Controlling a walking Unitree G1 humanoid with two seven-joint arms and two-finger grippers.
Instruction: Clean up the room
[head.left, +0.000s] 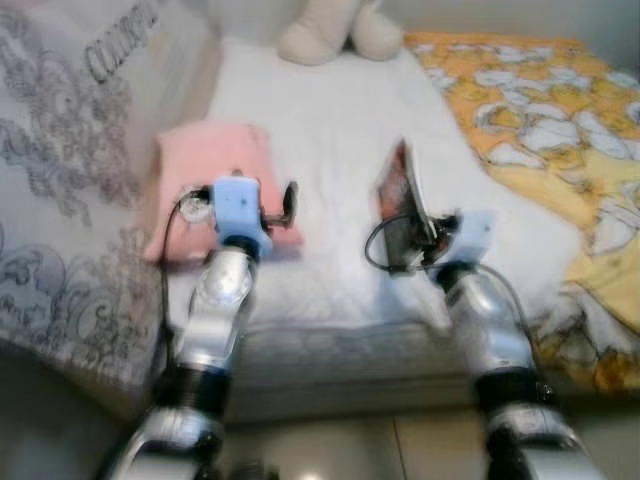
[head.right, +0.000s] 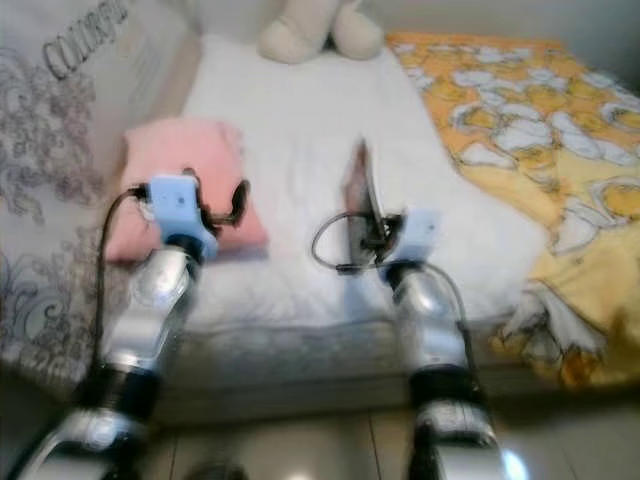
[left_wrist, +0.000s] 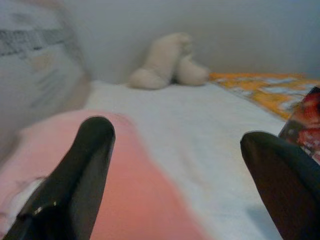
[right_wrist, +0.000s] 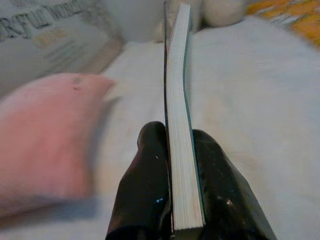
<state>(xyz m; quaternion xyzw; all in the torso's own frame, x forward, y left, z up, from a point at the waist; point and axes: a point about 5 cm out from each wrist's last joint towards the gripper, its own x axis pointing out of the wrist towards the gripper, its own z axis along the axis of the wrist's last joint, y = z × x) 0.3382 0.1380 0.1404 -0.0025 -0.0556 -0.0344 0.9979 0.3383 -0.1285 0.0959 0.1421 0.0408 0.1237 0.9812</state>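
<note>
A white-sheeted bed (head.left: 330, 130) lies ahead. The right gripper (right_wrist: 172, 187) pinches a book (right_wrist: 179, 100) on edge above it, spine pointing back toward the gripper; the left gripper (left_wrist: 175, 170), fingers spread, hovers beside the pink pillow (head.left: 215, 160).

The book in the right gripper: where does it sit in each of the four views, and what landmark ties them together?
Left eye view: book right of centre, held upright on edge over the white sheet.
Right eye view: near centre.
Left wrist view: red cover corner at the right edge.
Right wrist view: page edge up the middle, clamped between the black fingers.
Shared landmark: the pink pillow, beside the book in every view.
</note>
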